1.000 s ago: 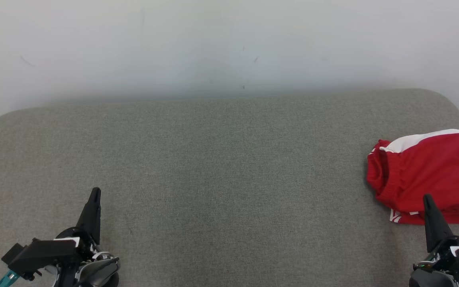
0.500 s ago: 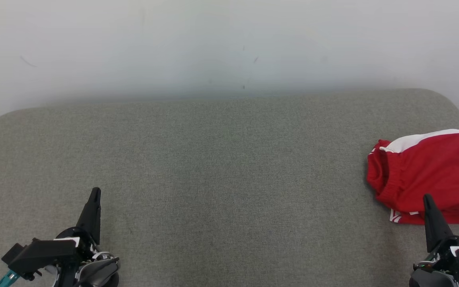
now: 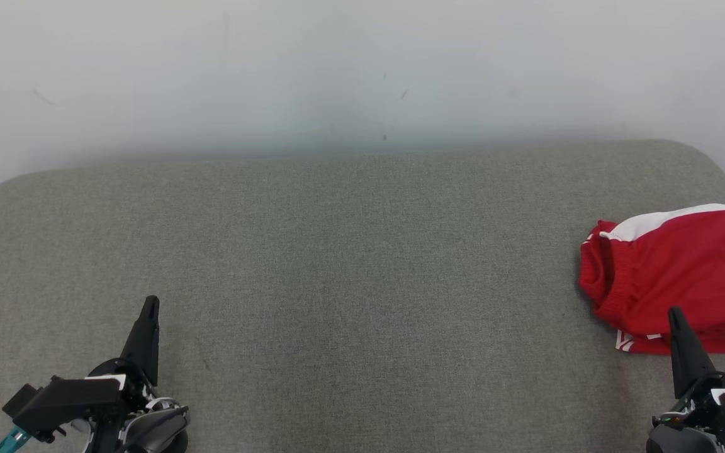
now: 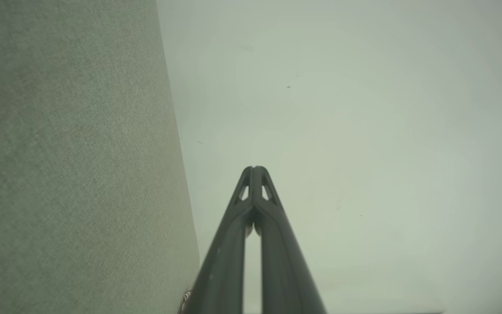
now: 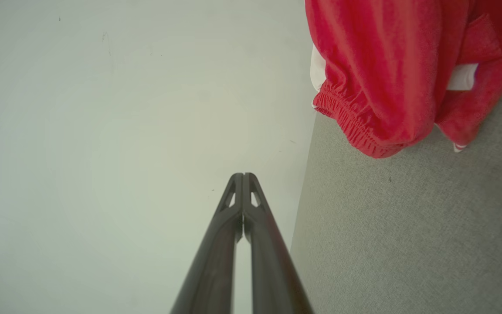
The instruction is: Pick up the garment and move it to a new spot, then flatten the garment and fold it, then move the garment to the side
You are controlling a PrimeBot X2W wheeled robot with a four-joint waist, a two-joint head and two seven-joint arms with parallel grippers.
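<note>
On the head view I've got red shorts lying folded at the cushion's right edge, set aside I'd say, with my left gripper and right gripper parked at the near edge; left wrist, fingers pressed together, empty; right wrist, same, shorts just ahead.

Head downward, wrist cameras toward wall

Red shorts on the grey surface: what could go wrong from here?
The shorts lie bunched by the right end of the surface, so a nudge might push them off. The right claw is shut near them and may shove rather than grip. The left claw sits far away.
</note>
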